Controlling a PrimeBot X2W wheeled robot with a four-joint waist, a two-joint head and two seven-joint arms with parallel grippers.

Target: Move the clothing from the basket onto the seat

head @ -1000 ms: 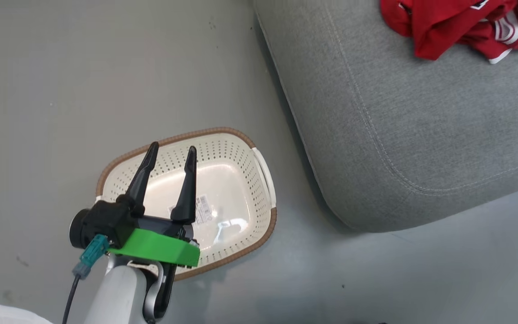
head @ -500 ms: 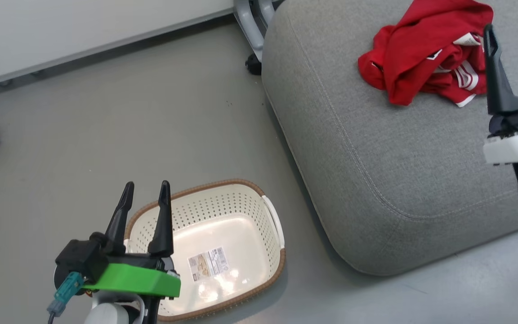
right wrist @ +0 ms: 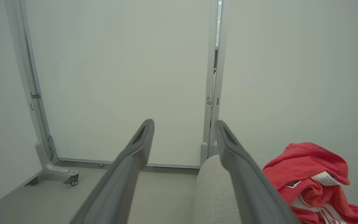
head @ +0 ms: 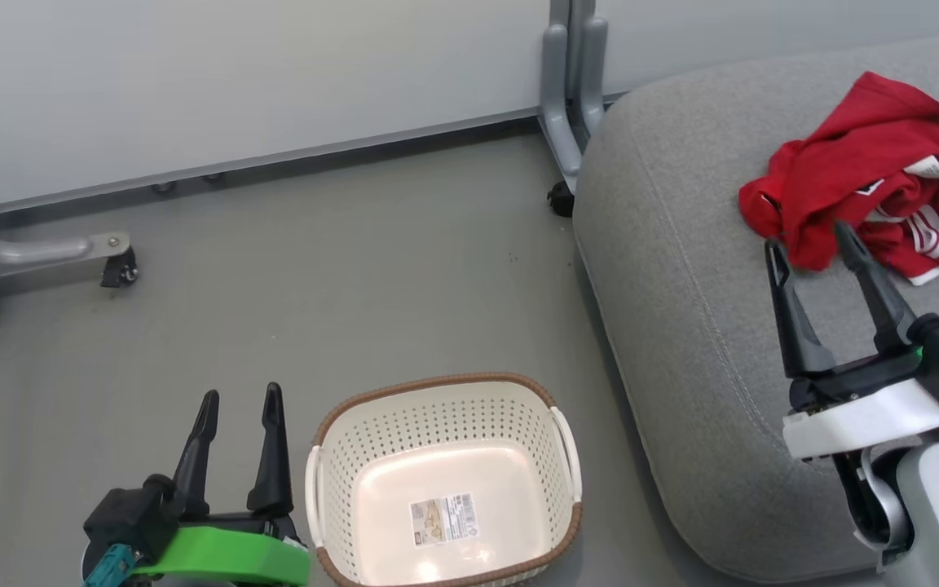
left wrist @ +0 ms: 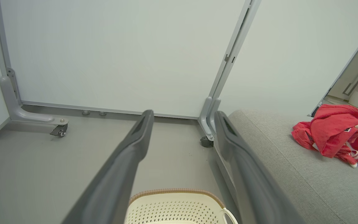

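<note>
At the upper right of the head view, the clothing (head: pixel 869 196) lies in a crumpled red heap on the seat (head: pixel 681 326), well back from its near edge. The basket (head: pixel 437 381) sits on the floor (head: pixel 315 285) at the bottom centre, near the seat's left side. You can see straight down to its bare bottom, and nothing red is in it. I'd judge the move not yet done. As far as these views show, the red heap is still left to fetch, and you need to put it in the basket.

Your left gripper (head: pixel 241 395) hangs at the lower left, just beside the basket's left handle (head: pixel 312 489), fingers spread and holding nothing. Your right gripper (head: pixel 807 236) is at the right edge, over the seat, its tips meeting the heap's lower edge in the picture. Its fingers are spread too. In the right wrist view the cloth lies to the right of them, not between them. I cannot tell whether a tip brushes the fabric.

A barcode sticker (head: pixel 443 519) lies on the basket's bottom, its print too small to read. A white tag (head: pixel 930 167) shows near the top of the heap, unreadable. White stripes and part of some dark-outlined lettering show in the folds, but no word can be made out.
</note>
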